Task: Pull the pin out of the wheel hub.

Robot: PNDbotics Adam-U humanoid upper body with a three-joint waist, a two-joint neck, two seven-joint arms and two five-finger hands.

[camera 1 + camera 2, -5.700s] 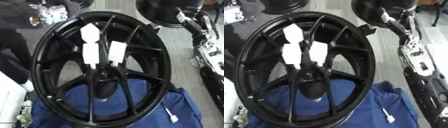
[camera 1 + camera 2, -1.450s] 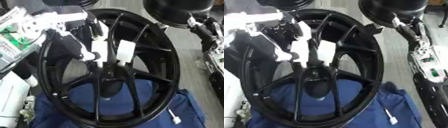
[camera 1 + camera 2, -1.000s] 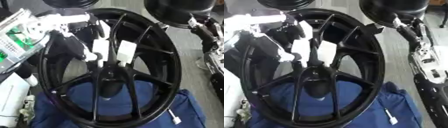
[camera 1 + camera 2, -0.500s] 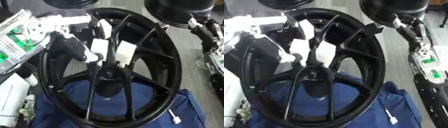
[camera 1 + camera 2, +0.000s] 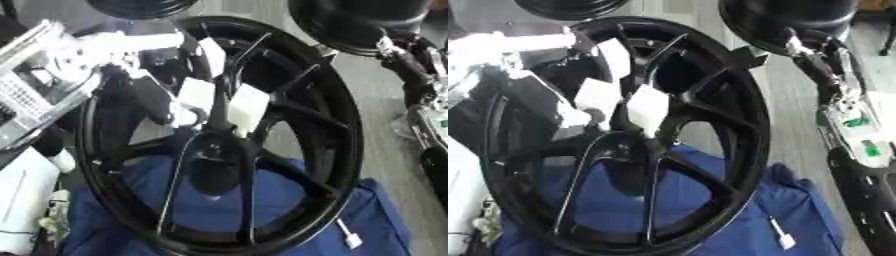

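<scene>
**Apparently the pin is not yet pulled**

The black wheel hub (image 5: 262, 125) is seen tilted on a blue cloth (image 5: 289, 220). The left hand (image 5: 166, 107) is reached between the spokes; its fingers cannot be told. The pin cannot be made out.

The left hand (image 5: 166, 102) reaches in from the upper left; its grip is indiscernible.

No legible text or labels
</scene>
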